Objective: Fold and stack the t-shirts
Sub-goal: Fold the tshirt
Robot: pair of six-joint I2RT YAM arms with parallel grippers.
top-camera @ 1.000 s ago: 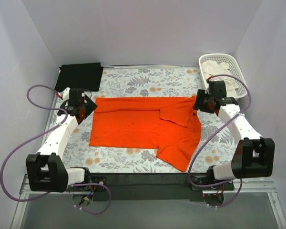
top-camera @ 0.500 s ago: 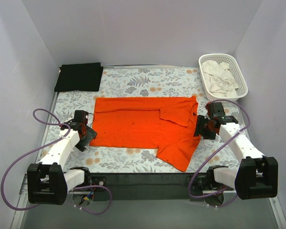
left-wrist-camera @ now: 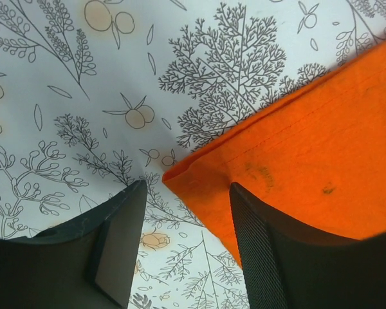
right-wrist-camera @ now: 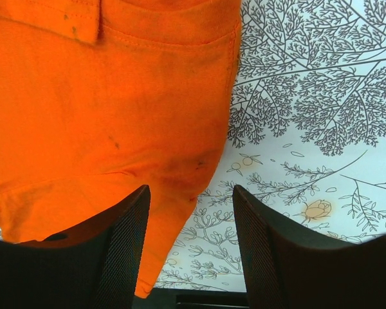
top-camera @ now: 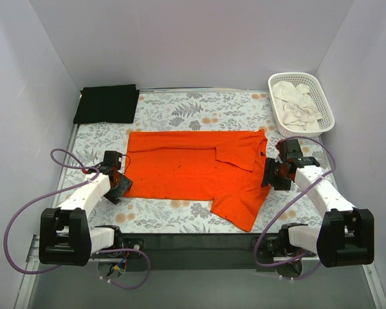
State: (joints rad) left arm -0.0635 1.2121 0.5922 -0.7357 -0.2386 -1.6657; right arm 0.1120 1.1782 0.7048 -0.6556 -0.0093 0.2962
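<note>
Hovering over the orange shirt (top-camera: 193, 168), lying flat on the desk (top-camera: 180, 215), we are holding left fingers (left-wrist-camera: 116, 251) and right fingers (right-wrist-camera: 122, 251) spread, empty, at its corner and edge; being limp and light, it is likely wanting corner pinches.

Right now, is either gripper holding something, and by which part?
Nothing is held. The left gripper is open at a corner of the orange t-shirt, the right gripper open at its edge.
</note>
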